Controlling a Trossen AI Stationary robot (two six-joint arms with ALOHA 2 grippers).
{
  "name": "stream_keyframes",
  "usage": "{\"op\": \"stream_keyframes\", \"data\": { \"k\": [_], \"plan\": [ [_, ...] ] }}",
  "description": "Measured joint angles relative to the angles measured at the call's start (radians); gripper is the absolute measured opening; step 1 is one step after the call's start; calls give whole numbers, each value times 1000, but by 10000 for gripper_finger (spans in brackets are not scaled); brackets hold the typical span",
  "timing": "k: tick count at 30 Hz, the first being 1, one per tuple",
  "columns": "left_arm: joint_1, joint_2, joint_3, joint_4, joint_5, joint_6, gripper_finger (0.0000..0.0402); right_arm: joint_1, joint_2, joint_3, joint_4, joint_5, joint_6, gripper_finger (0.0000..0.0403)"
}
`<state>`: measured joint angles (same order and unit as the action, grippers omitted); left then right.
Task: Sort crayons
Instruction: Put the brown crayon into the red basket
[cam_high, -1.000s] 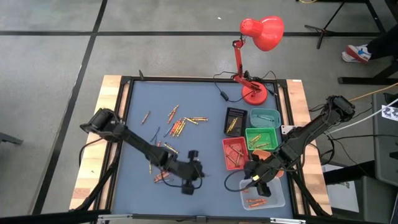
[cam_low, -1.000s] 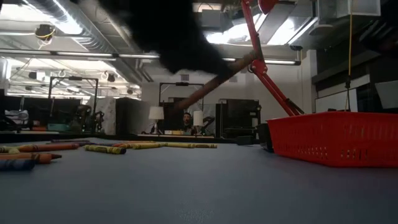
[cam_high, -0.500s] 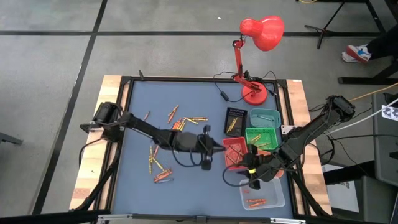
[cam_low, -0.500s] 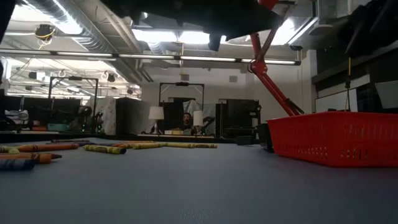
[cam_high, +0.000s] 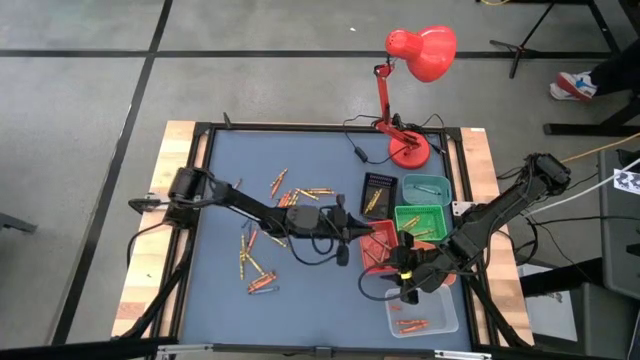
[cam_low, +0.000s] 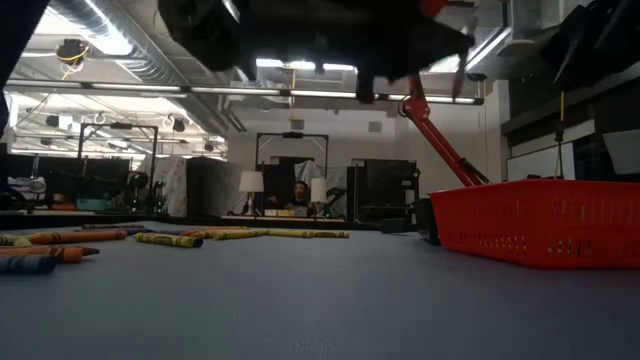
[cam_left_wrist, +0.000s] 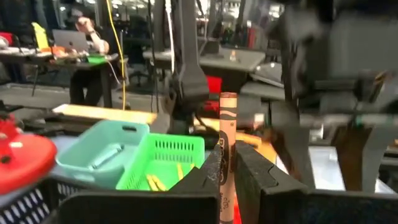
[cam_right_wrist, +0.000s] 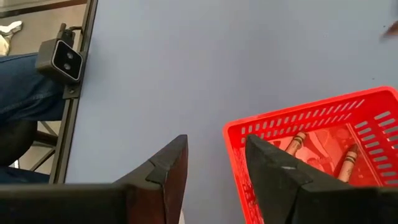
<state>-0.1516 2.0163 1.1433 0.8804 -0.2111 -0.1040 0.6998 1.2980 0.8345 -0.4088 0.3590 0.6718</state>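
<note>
My left gripper (cam_high: 352, 232) reaches level across the blue mat to the left rim of the red tray (cam_high: 378, 246) and is shut on an orange crayon (cam_left_wrist: 227, 134). My right gripper (cam_high: 404, 279) hangs open at the red tray's near right corner. In its wrist view the gripper (cam_right_wrist: 214, 148) has nothing between the fingers and looks down on the red tray (cam_right_wrist: 323, 140), which holds crayons. Loose crayons (cam_high: 287, 199) lie on the mat left of the trays, and more crayons (cam_high: 254, 266) lie nearer the front. My left gripper pinches the orange crayon between its two fingers, on the crayon's wrapped shaft (cam_left_wrist: 225, 163). The fingers come level from the table's left and lie across the crayon. The crayon stands upright, its upper end (cam_left_wrist: 228, 99) above the fingertips, lifted clear of the mat.
A black tray (cam_high: 378, 192), a teal tray (cam_high: 426, 187) and a green tray (cam_high: 421, 220) stand beside the red one. A clear tray (cam_high: 423, 312) with a few crayons sits at the front right. A red desk lamp (cam_high: 409, 150) stands at the back.
My left gripper has swung from near the table's front edge toward the far right, up to the red tray. It tipped from pointing down to level and stayed shut on the crayon. My right gripper has turned a little in place.
</note>
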Motion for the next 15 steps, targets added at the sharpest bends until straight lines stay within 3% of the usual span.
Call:
{"op": "stream_keyframes", "data": {
  "k": [10,15],
  "plan": [
    [1,138,6,5,-7,-2,9,0,0,0,-1,0,0,159],
    [1,167,6,6,-8,-2,34,0,0,0,-1,0,0,159]
  ]
}}
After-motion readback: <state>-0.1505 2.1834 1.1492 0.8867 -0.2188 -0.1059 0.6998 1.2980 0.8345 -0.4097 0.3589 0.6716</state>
